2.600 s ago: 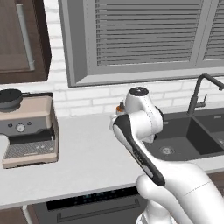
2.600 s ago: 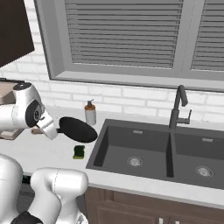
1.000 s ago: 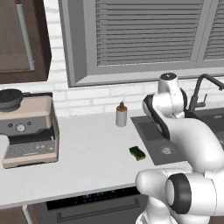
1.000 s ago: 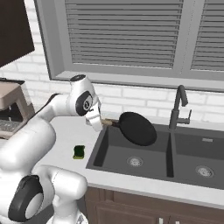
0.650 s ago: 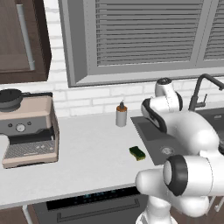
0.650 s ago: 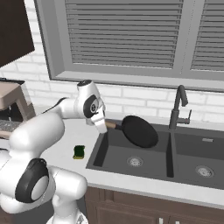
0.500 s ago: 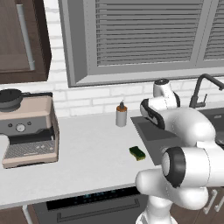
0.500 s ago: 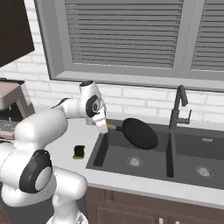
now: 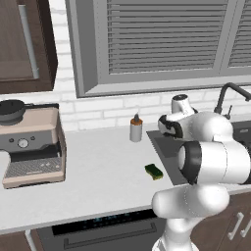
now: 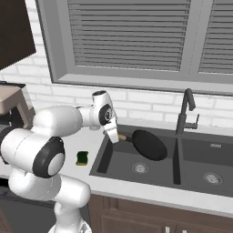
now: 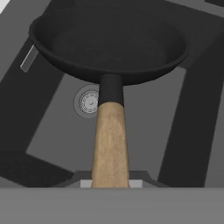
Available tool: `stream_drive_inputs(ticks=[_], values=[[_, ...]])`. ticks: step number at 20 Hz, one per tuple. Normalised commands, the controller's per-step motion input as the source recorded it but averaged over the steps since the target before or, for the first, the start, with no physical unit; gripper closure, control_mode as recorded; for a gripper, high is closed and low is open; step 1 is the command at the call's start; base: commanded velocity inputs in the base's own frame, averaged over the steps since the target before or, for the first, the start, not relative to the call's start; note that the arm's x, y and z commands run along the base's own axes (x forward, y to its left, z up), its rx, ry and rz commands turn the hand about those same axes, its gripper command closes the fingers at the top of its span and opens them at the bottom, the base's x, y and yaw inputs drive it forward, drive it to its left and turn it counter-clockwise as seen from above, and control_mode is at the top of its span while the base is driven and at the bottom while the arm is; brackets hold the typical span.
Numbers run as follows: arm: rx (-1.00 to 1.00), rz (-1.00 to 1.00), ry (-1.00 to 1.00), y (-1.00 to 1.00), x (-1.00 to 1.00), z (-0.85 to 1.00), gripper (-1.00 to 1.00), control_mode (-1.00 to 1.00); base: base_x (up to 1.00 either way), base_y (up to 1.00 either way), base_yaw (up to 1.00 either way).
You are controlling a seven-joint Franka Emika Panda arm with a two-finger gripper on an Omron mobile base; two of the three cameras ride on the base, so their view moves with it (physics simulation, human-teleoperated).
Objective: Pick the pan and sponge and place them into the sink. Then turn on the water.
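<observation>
- The gripper (image 10: 119,136) is clamping its jaws tight on the wooden handle of the pan (image 10: 149,144), holding the pan tilted in the air above the left basin of the sink (image 10: 182,179).
- In the hand view the pan (image 11: 109,41) is hanging over that basin's round drain (image 11: 89,101); it is not yet resting on the bottom.
- Progress, as I judge it: the first item is being delivered but not released, so roughly a third of the task is underway.
- The sponge (image 9: 154,171) is lying untouched on the counter (image 9: 98,181), just beside the sink's left rim; it is waiting to be fetched.
- The tap (image 10: 184,113) is showing no stream, so the water is left for last.
- Counts: one pan, one sponge, one tap, two basins with one drain each, one soap bottle (image 9: 136,129), one coffee machine (image 9: 29,142).
</observation>
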Motion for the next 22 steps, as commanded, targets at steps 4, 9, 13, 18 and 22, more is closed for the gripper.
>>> stream_drive_inputs(ticks=[4,9,13,18,22], values=[[0.0,0.0,0.0,-0.23,0.21,-0.46,1.0,-1.0,0.0,0.0,0.0],[0.0,0.0,0.0,-0.05,0.26,-0.54,1.0,-1.0,0.0,0.0,0.0],[0.0,0.0,0.0,-0.07,0.25,-0.54,1.0,-1.0,0.0,0.0,0.0],[0.0,0.0,0.0,-0.13,0.33,-0.54,1.0,-1.0,0.0,0.0,0.0],[0.01,0.0,0.02,-0.29,0.3,-0.44,1.0,-1.0,0.0,0.0,0.0]])
